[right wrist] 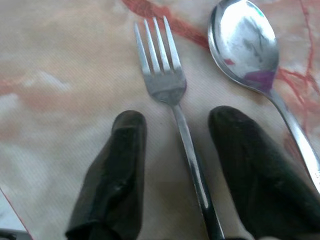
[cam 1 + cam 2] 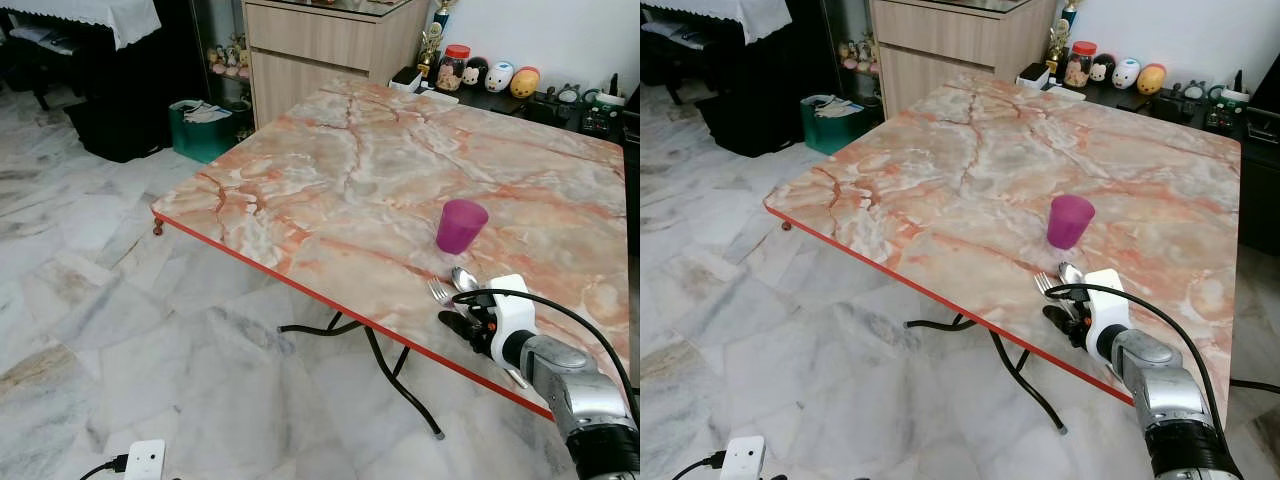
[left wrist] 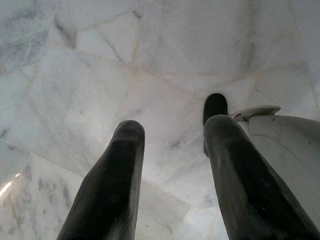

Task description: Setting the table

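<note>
Shiny metal fork [image 1: 170, 90] and spoon [image 1: 245, 42] on glossy marble-look table [image 2: 400, 170]

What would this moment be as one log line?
right gripper: open, straddling fork | spoon, purple cup on table | left gripper: idle

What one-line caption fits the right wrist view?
Right end effector open, its fingers straddling the fork handle on the marble table, spoon lying alongside.
</note>
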`<state>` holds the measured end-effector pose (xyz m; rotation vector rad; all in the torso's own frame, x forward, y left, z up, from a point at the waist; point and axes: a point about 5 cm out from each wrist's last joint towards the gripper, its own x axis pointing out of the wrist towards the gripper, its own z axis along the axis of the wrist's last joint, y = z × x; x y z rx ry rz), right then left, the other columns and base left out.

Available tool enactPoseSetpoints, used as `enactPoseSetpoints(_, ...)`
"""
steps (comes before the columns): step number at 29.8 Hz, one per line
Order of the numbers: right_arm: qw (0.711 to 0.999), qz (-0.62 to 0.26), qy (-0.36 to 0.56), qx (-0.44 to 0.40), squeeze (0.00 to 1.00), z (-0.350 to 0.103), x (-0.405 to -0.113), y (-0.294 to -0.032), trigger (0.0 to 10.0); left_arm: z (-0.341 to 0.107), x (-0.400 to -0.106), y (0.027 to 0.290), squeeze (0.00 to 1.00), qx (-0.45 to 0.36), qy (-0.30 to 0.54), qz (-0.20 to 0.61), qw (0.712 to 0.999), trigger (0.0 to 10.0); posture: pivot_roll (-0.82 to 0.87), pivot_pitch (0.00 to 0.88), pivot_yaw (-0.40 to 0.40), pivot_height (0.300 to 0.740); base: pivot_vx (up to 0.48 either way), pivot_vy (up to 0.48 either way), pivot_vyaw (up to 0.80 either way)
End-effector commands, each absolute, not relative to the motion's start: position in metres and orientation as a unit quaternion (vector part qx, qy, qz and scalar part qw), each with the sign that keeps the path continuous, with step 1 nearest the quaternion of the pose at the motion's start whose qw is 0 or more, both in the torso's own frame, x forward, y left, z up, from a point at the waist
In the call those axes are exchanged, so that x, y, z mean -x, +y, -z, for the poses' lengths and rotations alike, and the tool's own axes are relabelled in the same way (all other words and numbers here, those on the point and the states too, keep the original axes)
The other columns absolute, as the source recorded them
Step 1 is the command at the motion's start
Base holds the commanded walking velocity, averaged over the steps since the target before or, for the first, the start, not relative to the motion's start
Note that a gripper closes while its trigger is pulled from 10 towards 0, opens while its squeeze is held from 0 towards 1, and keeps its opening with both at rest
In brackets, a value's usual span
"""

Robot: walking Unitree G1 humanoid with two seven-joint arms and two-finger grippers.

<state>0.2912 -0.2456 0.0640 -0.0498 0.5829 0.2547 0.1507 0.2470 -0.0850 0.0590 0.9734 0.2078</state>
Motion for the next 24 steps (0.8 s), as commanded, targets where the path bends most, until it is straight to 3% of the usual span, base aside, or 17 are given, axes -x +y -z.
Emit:
enactPoseSetpoints(1, 0.950, -0.124, 0.286, 0.026, 0.00, -0.064, -0.292, -0.245, 0.0, 0.086, -0.148, 0.248, 0.00, -0.034, 0.476, -0.091, 0.874, 10.0, 0.03, 0.000, -0.009, 0.740, 0.000, 0.000, 0.00)
enactPoseSetpoints(11, 0.949, -0.125, 0.288, 0.033, 0.00, -0.062, -0.293, -0.243, 0.0, 0.086, -0.148, 0.248, 0.00, -0.037, 0.478, -0.090, 0.873, 10.0, 0.03, 0.000, -0.008, 0.740, 0.000, 0.000, 0.00)
enactPoseSetpoints(12, 0.949, -0.124, 0.287, 0.033, 0.00, -0.061, -0.294, -0.242, 0.6, 0.086, -0.148, 0.248, 0.00, -0.038, 0.479, -0.089, 0.872, 10.0, 0.03, 0.000, -0.008, 0.740, 0.000, 0.000, 0.00)
enactPoseSetpoints(15, 0.949, -0.126, 0.287, 0.033, 0.00, -0.060, -0.294, -0.239, 0.8, 0.086, -0.148, 0.248, 0.00, -0.041, 0.482, -0.087, 0.871, 10.0, 0.03, 0.000, -0.007, 0.740, 0.000, 0.000, 0.00)
enactPoseSetpoints(17, 0.948, -0.129, 0.288, 0.032, 0.00, -0.058, -0.293, -0.237, 0.0, 0.086, -0.148, 0.248, 0.00, -0.041, 0.482, -0.087, 0.871, 10.0, 0.03, 0.000, -0.007, 0.740, 0.000, 0.000, 0.00)
enactPoseSetpoints(24, 0.948, -0.134, 0.288, 0.033, 0.00, -0.057, -0.291, -0.236, 0.0, 0.087, -0.147, 0.248, 0.00, -0.042, 0.483, -0.087, 0.870, 10.0, 0.03, 0.000, -0.007, 0.740, 0.000, 0.000, 0.00)
